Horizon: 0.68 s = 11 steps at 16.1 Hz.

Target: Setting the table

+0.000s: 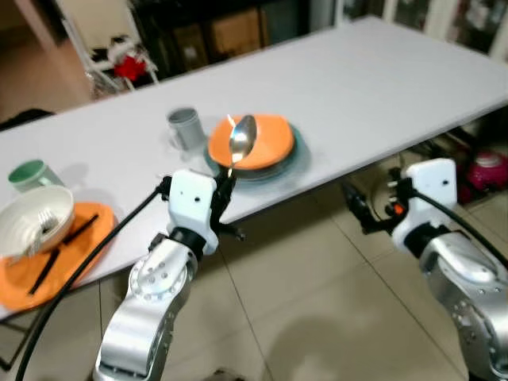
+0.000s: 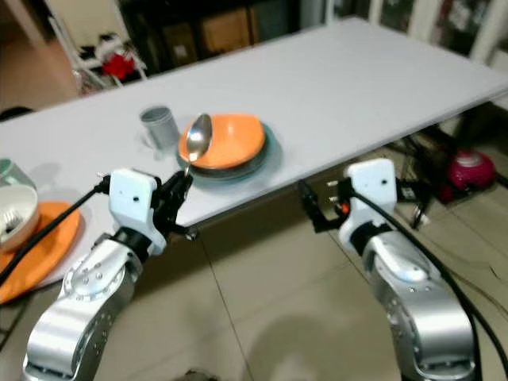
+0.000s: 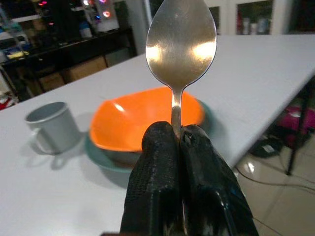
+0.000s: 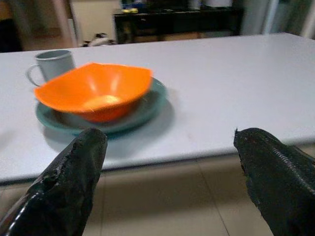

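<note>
My left gripper (image 1: 227, 184) is shut on the handle of a silver spoon (image 1: 241, 140), holding it upright just off the table's near edge, in front of the orange bowl (image 1: 252, 140). The bowl sits on a teal plate (image 1: 295, 155), with a grey mug (image 1: 186, 128) beside it. In the left wrist view the spoon (image 3: 181, 37) rises from between the closed fingers (image 3: 157, 177). My right gripper (image 1: 359, 208) stands open above the level of the table's edge, to the right of the bowl; its fingers (image 4: 69, 182) are spread wide in the right wrist view.
At the table's left end lie an orange plate (image 1: 75, 254) with black chopsticks (image 1: 59, 250), a white bowl (image 1: 33, 221) and a green cup (image 1: 28, 175). The white table (image 1: 381, 87) stretches away to the right. A pink object (image 1: 486, 171) sits on the tiled floor under it.
</note>
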Available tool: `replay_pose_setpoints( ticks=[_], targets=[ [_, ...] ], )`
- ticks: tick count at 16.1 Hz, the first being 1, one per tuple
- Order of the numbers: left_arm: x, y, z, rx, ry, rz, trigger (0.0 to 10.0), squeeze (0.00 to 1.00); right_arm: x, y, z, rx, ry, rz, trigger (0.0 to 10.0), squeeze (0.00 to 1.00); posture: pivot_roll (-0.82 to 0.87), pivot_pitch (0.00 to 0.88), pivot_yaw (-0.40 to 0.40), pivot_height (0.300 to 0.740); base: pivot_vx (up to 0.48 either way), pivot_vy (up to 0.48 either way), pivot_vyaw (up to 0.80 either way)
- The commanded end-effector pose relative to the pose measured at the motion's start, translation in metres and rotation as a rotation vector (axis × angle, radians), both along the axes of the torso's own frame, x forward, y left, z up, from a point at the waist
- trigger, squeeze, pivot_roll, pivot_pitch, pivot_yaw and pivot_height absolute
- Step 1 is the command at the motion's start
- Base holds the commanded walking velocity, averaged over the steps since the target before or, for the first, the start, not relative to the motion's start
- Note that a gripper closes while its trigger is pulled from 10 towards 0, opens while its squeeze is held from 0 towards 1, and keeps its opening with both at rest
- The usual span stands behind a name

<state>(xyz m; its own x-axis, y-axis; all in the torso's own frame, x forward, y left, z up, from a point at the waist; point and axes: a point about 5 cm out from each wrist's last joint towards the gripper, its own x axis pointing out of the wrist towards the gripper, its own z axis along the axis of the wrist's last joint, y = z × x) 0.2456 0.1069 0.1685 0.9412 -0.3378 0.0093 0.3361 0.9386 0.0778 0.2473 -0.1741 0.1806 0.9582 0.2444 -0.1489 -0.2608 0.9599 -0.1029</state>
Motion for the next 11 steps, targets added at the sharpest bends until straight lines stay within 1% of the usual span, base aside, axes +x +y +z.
replay_pose_setpoints(
  ticks=[1,5,7,9,10,11],
  targets=[
    [0.0006,0.0068,-0.0001,0.017,-0.004,0.020,10.0,0.00,-0.0002,0.0068,0.0019,0.010,-0.010,0.030,10.0,0.00,-0.15,0.046,0.117,0.740,0.454,0.000,0.00],
    [0.0010,0.0036,-0.0017,0.022,0.007,-0.004,10.0,0.00,-0.0012,0.0062,0.0028,-0.005,-0.010,0.048,10.0,0.00,-0.15,0.048,0.119,0.740,0.453,0.000,0.00],
    [0.0011,0.0031,-0.0025,0.027,0.012,-0.010,10.0,0.00,-0.0013,0.0062,0.0033,-0.027,-0.001,0.087,10.0,0.00,-0.15,0.046,0.112,0.740,0.442,0.000,0.00],
    [0.0032,0.0071,-0.0033,0.021,0.038,0.010,10.0,0.00,-0.0022,0.0078,0.0047,-0.036,0.012,0.160,10.0,0.00,-0.15,0.045,0.108,0.740,0.386,0.000,0.00],
    [0.0049,0.0089,-0.0033,0.027,0.052,0.011,10.0,0.00,-0.0027,0.0086,0.0057,-0.033,0.022,0.196,10.0,0.00,-0.15,0.045,0.103,0.740,0.000,0.000,0.00],
    [0.0063,0.0090,-0.0028,0.049,0.061,-0.011,10.0,0.00,-0.0033,0.0095,0.0069,-0.034,0.033,0.234,10.0,0.00,-0.15,0.043,0.100,0.740,0.000,0.000,0.00]
  ],
)
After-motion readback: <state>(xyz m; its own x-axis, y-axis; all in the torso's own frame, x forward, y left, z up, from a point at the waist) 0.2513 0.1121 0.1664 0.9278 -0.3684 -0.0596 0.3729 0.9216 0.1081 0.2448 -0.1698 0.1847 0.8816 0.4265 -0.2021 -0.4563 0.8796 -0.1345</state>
